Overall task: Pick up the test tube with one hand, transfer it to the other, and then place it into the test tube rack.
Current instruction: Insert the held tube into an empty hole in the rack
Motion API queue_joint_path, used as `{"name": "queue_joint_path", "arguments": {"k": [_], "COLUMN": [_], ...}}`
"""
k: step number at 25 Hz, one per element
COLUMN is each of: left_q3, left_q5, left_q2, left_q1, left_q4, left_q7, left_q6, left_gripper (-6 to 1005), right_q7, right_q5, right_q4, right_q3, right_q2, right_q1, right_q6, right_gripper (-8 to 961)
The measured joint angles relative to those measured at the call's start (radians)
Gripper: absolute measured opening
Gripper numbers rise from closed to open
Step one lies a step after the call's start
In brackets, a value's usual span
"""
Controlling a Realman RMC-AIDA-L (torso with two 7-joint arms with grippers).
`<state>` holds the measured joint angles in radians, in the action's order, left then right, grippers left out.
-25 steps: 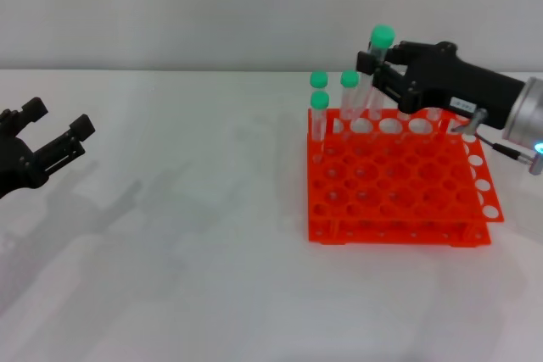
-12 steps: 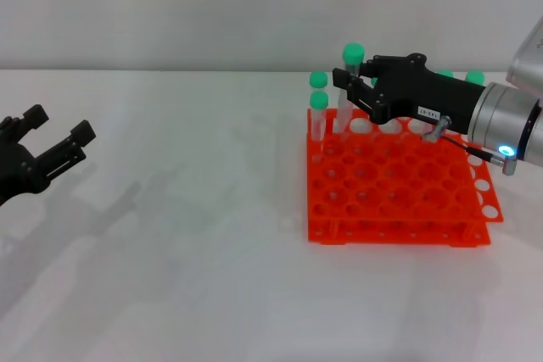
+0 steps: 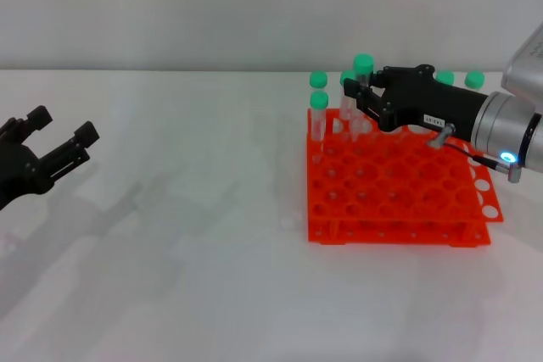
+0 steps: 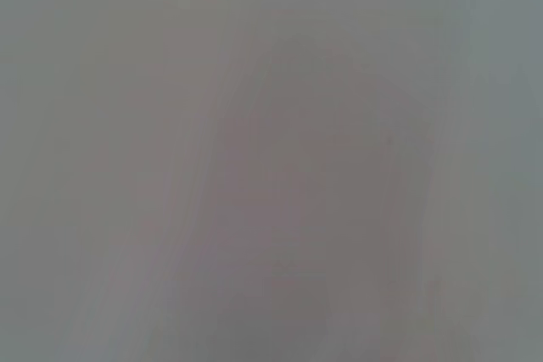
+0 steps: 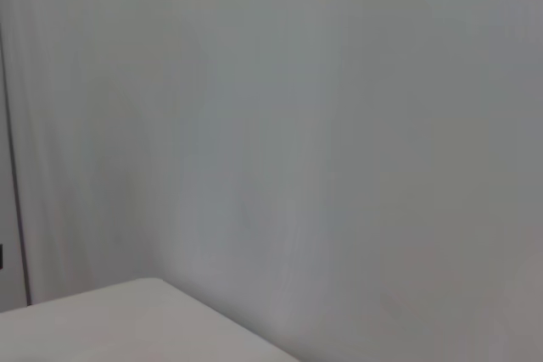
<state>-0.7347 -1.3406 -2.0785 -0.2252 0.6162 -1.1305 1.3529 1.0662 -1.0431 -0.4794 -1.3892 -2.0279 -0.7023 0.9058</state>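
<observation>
Right gripper (image 3: pixel 363 95) sits over the far row of the test tube rack (image 3: pixel 399 188), which stands right of centre on the counter (image 3: pixel 195 235), toward the right edge. I read its fingers as closed on the test tube (image 3: pixel 361 91): green cap above the fingers, clear body running down between them toward the rack's far-left holes. The tube looks upright or nearly so; whether its tip is already inside a hole I cannot tell, since the fingers and neighbouring tubes crowd that spot.

Other capped tubes (image 3: pixel 318 108) stand in the far-left corner of the rack, just beside the held one. Two more green caps show behind the right arm along the rack's far edge.

Left gripper (image 3: pixel 59 146) is parked low near the left edge of the counter, fingers spread wide, holding nothing, well apart from the rack.

Neither wrist view shows anything of use, only blank pale surfaces.

My judgement: this is the final placing step, tube at the rack in the right gripper. The next move calls for lining the tip over a free hole, clear of the standing neighbours, lowering straight, then releasing only once the tube is seated. Main risk is nudging the adjacent tubes.
</observation>
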Motion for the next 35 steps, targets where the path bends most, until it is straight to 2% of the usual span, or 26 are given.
{"name": "queue_joint_path", "arguments": {"k": [6, 16, 35], "left_q3": [0.0, 0.0, -0.002], "left_q5": [0.0, 0.0, 0.0], "left_q2": [0.0, -0.001, 0.0], "left_q1": [-0.008, -0.018, -0.026], "left_q4": [-0.014, -0.037, -0.036], "left_q7": [0.002, 0.025, 0.039], "left_q6": [-0.005, -0.008, -0.008], "left_gripper": [894, 894, 895], "right_q7": [-0.001, -0.065, -0.075], "right_q5": [0.02, 0.197, 0.206], "right_q4": [0.001, 0.002, 0.015], "right_q3": [-0.008, -0.155, -0.197], "right_q2": [0.0, 0.0, 0.0], "right_q1": [-0.001, -0.005, -0.024], "right_q6": [-0.001, -0.067, -0.132], "right_gripper": [257, 265, 279]}}
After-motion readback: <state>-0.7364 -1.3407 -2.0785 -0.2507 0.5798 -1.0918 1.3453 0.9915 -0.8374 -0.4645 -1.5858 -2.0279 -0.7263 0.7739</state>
